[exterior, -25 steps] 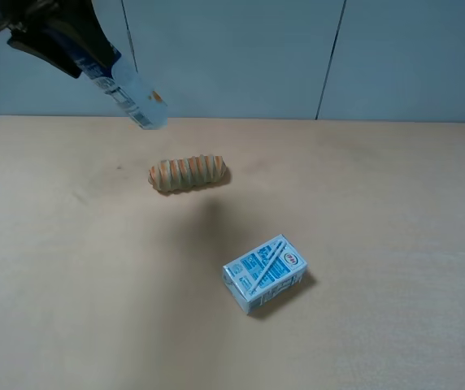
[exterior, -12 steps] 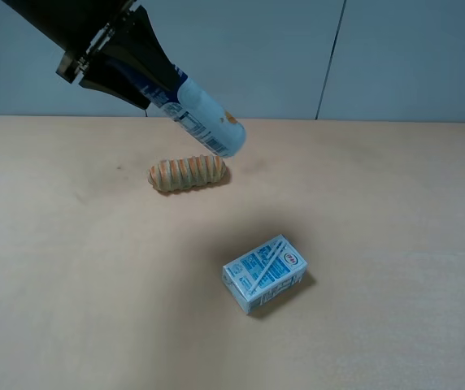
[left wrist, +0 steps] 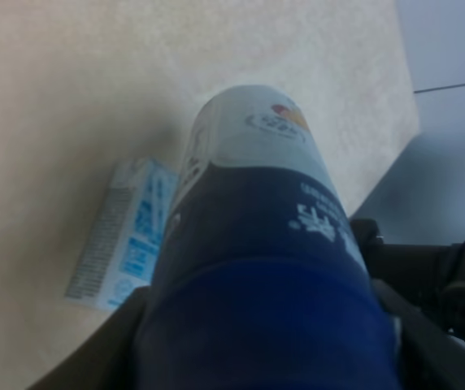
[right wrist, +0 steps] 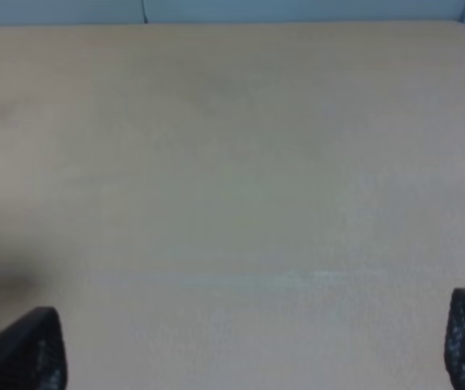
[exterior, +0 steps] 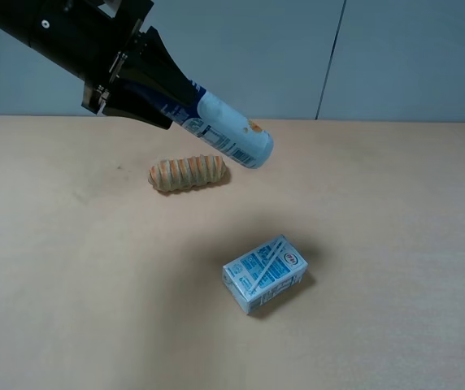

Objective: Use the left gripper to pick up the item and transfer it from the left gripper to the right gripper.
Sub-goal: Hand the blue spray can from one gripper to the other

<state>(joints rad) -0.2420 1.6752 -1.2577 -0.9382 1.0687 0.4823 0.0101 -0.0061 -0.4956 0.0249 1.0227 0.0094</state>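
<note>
Bottle in the air in my left pincer; handover to the right not yet begun.

My left pincer (exterior: 167, 97) is clamped on the dark blue cap end of the bottle (exterior: 231, 136). The bottle hangs clear of the tabletop (exterior: 395, 211), near the roll (exterior: 188, 172), with its white base tilted down toward the middle. The left arm (exterior: 62, 32) reaches in from the far left, slanting downward. I judge step 1, the pick-up, done and step 2, the transfer, in hand. Next, my right pincer (right wrist: 247, 345), its fingers wide apart over bare tabletop with nothing between them, must meet the bottle's free white end and close there before the left lets go. The carton (exterior: 265, 274) lies well apart.
</note>
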